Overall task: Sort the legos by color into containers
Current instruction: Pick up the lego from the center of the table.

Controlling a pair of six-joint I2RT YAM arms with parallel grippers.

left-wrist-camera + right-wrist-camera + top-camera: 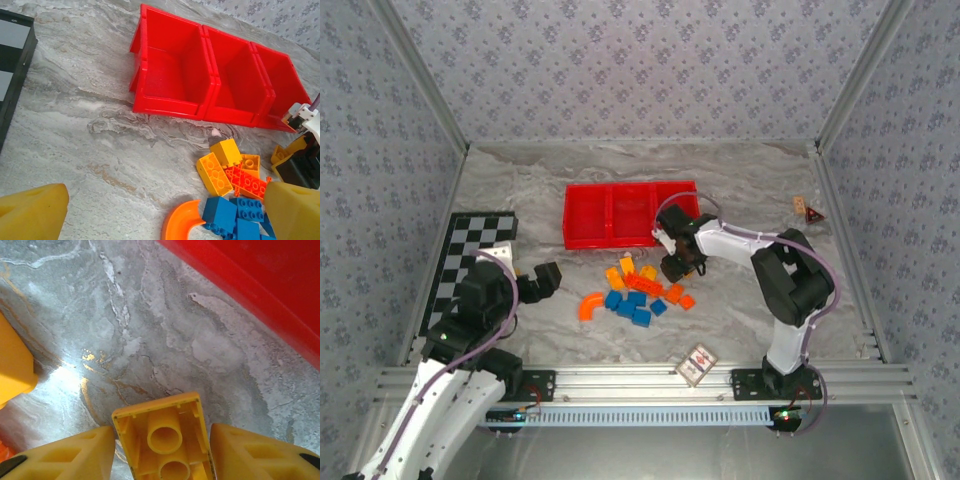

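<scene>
The legos (638, 293) lie in a loose pile of blue, orange-red and yellow bricks just in front of the red tray (620, 215), whose three compartments (170, 75) hold nothing. The curved orange arch (590, 305) (182, 222) lies at the pile's left edge. My right gripper (678, 265) hovers at the pile's far right, closing on a yellow brick (162, 440) whose hollow underside faces the camera; the tray's red wall (260, 280) is just beyond. My left gripper (542, 282) (164, 192) stands open, left of the pile, with nothing between its fingers.
A black-and-white checkerboard (470, 260) (12, 60) lies at the left. A patterned red-and-white card (696, 365) sits near the front edge, and a small brown object (808, 210) lies at the back right. Papered walls enclose the marbled table.
</scene>
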